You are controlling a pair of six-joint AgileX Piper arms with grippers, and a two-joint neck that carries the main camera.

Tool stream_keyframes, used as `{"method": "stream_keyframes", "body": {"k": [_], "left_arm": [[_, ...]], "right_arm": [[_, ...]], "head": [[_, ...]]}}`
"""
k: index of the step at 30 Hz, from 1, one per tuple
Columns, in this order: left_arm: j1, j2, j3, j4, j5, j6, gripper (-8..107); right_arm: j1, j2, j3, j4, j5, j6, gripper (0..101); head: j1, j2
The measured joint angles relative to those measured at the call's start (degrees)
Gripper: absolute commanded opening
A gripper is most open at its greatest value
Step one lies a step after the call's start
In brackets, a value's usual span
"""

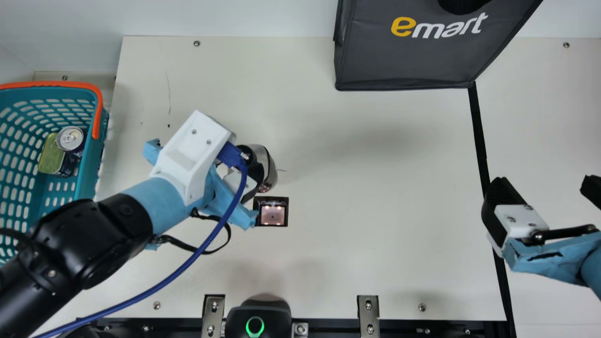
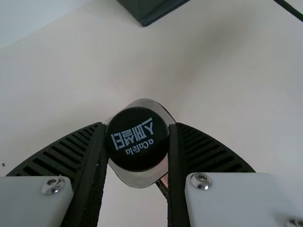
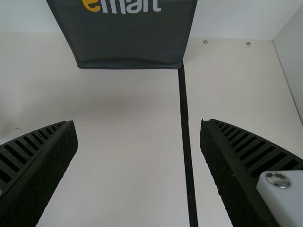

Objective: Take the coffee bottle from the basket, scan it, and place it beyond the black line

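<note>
My left gripper (image 1: 249,164) is over the left-centre of the table in the main view, at the coffee bottle (image 1: 268,169), just behind the scanner window (image 1: 273,214). In the left wrist view the left gripper (image 2: 137,142) is shut on the bottle's black cap (image 2: 137,138), a finger on either side, the wider body beneath. My right gripper (image 1: 544,188) stands open at the right, by the black line (image 1: 479,126). In the right wrist view, nothing is between the fingers of the right gripper (image 3: 138,137), and the black line (image 3: 185,127) runs below.
The teal basket (image 1: 89,176) with an orange handle stands at the left, holding cans (image 1: 70,139). A dark grey bag (image 1: 404,61) is at the back, its corner at the black line. A black device (image 1: 256,319) with a green ring sits at the front edge.
</note>
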Motion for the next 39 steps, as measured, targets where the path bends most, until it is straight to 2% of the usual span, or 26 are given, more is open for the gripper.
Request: {"method": "stream_keyframes", "body": {"k": [12,24,39], "left_arm": [[3.99,-1.08,-0.91,-15.24,1.44,23.07,10],[8.91,-1.22,-1.33,-28.19,6.01,45.42,10],[12.43,1.08,-2.52,-37.46,11.37,67.17,10]], "right_arm": [[0.0,0.0,0.0,0.0,0.0,0.0,91],[0.0,0.0,0.0,0.0,0.0,0.0,91],[0.0,0.0,0.0,0.0,0.0,0.0,91]], "head": [[0.0,0.0],[0.0,0.0],[0.0,0.0]]}}
